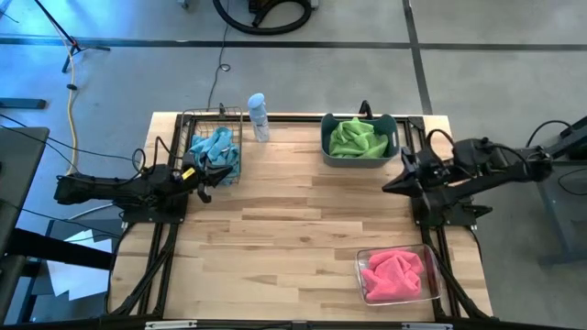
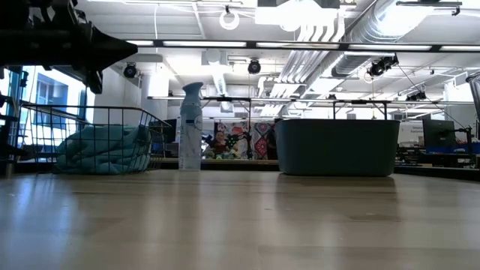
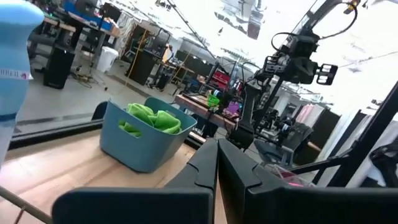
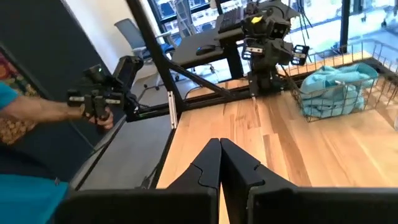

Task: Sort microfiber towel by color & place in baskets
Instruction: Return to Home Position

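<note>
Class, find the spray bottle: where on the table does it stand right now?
In the high view, the spray bottle stands at the table's back edge, left of centre, between the wire basket and the blue tub, closer to the basket.

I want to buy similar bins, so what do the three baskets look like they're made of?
Wire basket: thin dark metal wire, likely coated, in an open grid you can see through. Blue tub: opaque matte plastic with smooth moulded walls. Clear bin: transparent glossy plastic, probably; pink towels show through its walls.
</note>
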